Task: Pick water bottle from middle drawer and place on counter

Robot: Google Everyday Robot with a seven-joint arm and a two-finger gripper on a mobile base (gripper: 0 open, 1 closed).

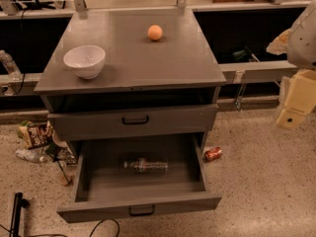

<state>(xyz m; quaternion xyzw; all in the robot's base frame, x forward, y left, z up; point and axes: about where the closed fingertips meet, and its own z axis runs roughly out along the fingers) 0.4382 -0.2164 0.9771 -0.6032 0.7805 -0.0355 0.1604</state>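
- The gripper (295, 102) hangs at the right edge of the view, beside the cabinet. Whether it is open or closed, or holds anything, cannot be told.
- The water bottle (146, 165) lies on its side in the tray of the middle drawer (173, 205), well to the gripper's left and lower, apart from it.
- That drawer is pulled out.
- The counter (148, 63) spreads up and to the left of the gripper, bearing a white bowl (85, 60) at its left side and an orange ball (155, 32) farther back.
- A red soda can (213, 154) lies on the floor, down-left of the gripper, just beside the drawer.
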